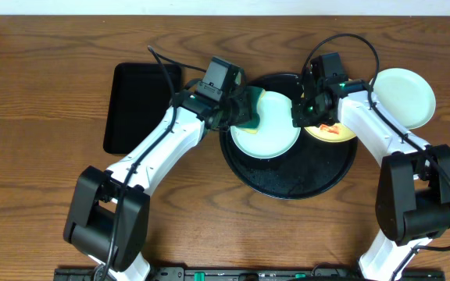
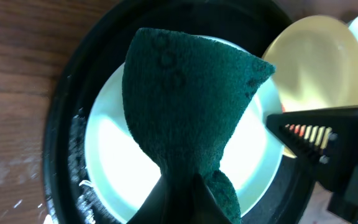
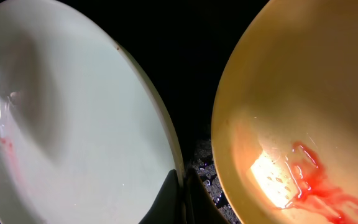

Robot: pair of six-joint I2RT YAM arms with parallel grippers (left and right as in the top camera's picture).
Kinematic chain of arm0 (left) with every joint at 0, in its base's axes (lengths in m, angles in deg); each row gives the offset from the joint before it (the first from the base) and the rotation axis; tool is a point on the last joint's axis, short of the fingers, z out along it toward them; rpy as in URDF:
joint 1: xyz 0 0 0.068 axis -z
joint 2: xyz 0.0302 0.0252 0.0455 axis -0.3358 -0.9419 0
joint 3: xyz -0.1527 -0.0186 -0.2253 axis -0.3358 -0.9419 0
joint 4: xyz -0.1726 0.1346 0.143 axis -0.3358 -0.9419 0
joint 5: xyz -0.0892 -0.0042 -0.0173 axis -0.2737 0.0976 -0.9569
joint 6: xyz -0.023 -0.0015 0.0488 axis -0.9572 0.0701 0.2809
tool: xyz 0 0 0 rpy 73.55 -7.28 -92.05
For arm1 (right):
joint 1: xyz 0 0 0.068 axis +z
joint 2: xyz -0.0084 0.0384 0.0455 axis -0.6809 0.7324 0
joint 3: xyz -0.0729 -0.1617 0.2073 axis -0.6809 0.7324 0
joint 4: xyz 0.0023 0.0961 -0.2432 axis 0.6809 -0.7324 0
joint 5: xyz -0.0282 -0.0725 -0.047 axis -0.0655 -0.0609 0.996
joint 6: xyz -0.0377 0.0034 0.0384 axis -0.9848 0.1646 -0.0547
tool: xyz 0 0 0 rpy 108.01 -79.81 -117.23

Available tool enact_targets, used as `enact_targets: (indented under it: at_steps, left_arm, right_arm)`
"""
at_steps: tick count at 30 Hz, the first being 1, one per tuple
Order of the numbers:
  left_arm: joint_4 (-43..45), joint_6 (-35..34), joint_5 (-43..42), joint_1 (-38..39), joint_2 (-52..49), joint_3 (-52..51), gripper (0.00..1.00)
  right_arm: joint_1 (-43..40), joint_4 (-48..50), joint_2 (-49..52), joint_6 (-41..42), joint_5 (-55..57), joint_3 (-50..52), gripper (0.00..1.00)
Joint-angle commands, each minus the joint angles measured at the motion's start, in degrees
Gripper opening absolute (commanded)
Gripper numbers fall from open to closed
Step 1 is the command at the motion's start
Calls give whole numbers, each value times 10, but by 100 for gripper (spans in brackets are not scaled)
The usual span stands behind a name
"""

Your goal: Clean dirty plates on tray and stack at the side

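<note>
Plate (image 1: 270,134) beneath sponge (image 2: 188,106) of left tool (image 2: 188,190), rim in right tool (image 3: 182,196)

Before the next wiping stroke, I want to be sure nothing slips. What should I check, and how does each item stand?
1. Left gripper shut on the green scouring pad: ok.
2. Right gripper pinching the rim of the mint plate to steady it: ok.
3. Pad pressed onto the mint plate: cannot tell; it hangs over the plate.
4. Mint plate clean: not ok, a faint pink smear shows near its edge.
5. Yellow plate clean: not ok, red smear inside.
6. Stacking spot: second mint plate lies on the table right of the round black tray: ok.
</note>
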Motion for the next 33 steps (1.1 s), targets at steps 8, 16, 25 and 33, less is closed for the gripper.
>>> enact_targets:
  at_steps: [8, 16, 25, 33]
  left_arm:
    - [5, -46, 66, 27, -58, 0, 8]
    - [2, -44, 68, 30, -70, 0, 7]
    - [-10, -43, 145, 44, -126, 0, 7]
    - [-52, -28, 329, 44, -125, 0, 7]
  right_arm:
    - [19, 36, 23, 37, 14, 42, 1]
    - [24, 60, 48, 49, 7, 56, 1]
    - [28, 55, 48, 57, 8, 56, 1]
    - [28, 55, 48, 57, 8, 56, 1]
